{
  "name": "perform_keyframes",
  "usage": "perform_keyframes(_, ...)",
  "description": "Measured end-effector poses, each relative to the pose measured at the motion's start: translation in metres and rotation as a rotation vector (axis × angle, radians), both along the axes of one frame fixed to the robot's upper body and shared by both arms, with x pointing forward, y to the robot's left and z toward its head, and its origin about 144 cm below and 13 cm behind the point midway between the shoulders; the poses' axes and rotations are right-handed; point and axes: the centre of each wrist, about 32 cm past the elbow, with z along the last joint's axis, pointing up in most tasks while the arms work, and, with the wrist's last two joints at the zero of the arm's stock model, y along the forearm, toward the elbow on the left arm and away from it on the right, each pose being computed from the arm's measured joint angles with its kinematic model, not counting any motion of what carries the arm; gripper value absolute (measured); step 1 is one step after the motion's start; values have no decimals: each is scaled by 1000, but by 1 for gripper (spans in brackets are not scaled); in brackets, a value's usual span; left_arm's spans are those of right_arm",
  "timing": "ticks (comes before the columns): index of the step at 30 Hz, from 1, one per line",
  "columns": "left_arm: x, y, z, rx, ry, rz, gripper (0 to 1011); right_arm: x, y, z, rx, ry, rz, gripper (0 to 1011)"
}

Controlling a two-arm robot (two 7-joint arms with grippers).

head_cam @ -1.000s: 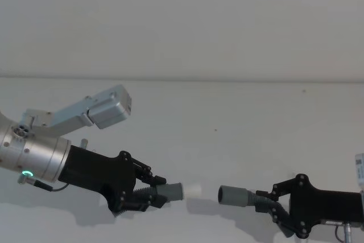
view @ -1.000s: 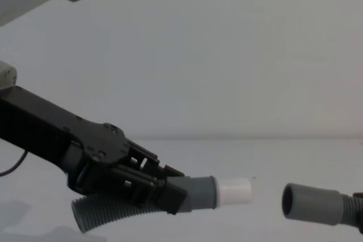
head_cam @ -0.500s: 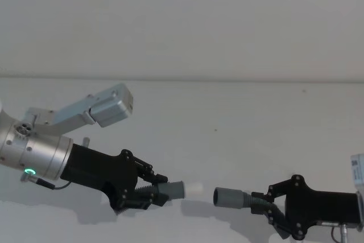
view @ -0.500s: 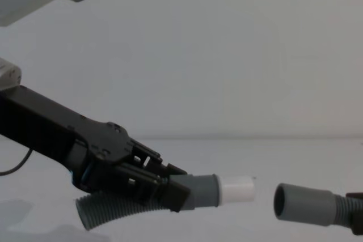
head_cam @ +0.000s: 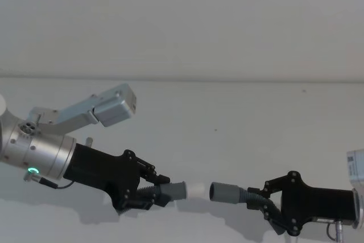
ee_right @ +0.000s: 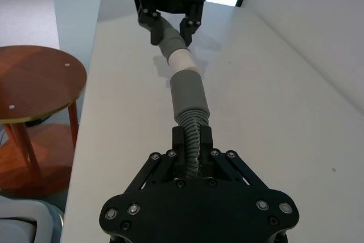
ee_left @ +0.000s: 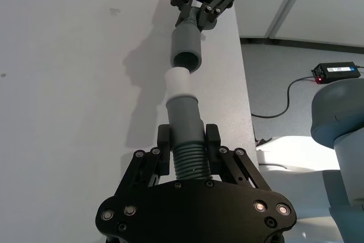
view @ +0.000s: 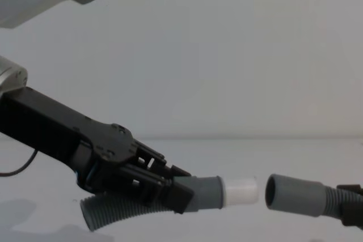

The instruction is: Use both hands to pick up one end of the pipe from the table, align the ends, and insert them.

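- Left gripper — black fingers clamped on the dark grey corrugated pipe, just behind its smooth grey spigot cuff. A narrower white spigot projects rightward, held above the table.
- Centre — the spigot tip faces the open mouth of the hollow socket cuff, roughly in line. The chest view shows a narrow gap between them.
- Right gripper — fingers closed on the ribbed pipe behind the socket cuff, low at the right.
- Clearance — bare white table lies on all sides of both ends; its far edge meets the wall, well apart from them.
- Change — the gap is narrower than one second ago: the socket cuff has come leftward and the spigot has edged slightly right.
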Motion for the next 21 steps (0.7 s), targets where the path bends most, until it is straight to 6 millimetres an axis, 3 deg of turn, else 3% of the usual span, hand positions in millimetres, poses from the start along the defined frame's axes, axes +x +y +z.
perform_keyframes(21,1,-2,4,-9,-4,-13,351,1,4,-1,-13,-3,4,130)
